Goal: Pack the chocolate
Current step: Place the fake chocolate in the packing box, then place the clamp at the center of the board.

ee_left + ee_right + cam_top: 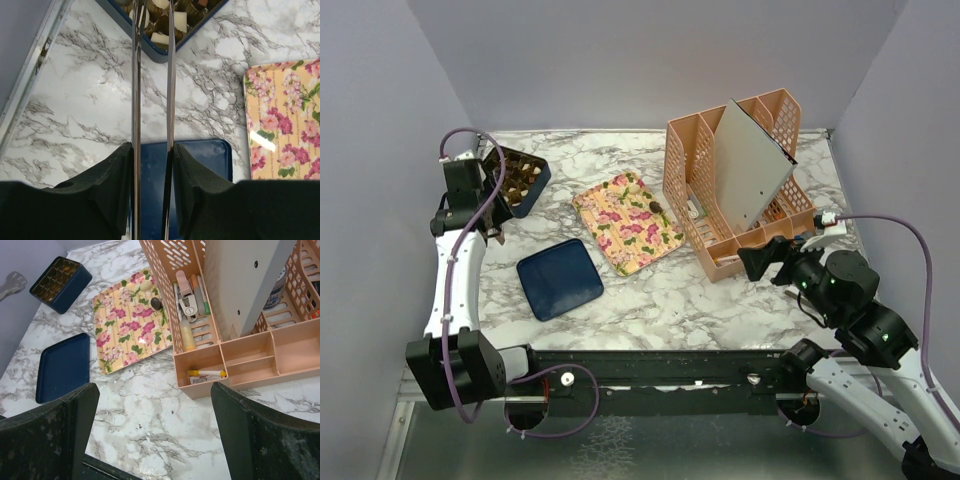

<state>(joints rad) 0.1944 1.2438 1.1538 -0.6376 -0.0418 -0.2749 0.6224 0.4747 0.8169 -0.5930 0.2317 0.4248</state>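
The chocolate sits in the gridded tray of a dark blue box [516,178] at the back left, with cream and brown pieces [179,21] showing in the left wrist view. A dark piece [155,303] and a cream piece [145,285] lie on the floral tray [625,225]. My left gripper [493,222] [152,150] is shut on a pair of thin metal tongs [136,90]. Their blades reach over the box's near corner, and the frame's top edge cuts off the tips. My right gripper [761,262] [155,390] hangs open and empty over the marble, near the organizer's front.
The box's blue lid [560,279] [200,160] [62,367] lies flat between the box and the arm bases. A peach desk organizer [735,180] [240,352] with a grey board, pens and stapler fills the back right. Grey walls enclose three sides.
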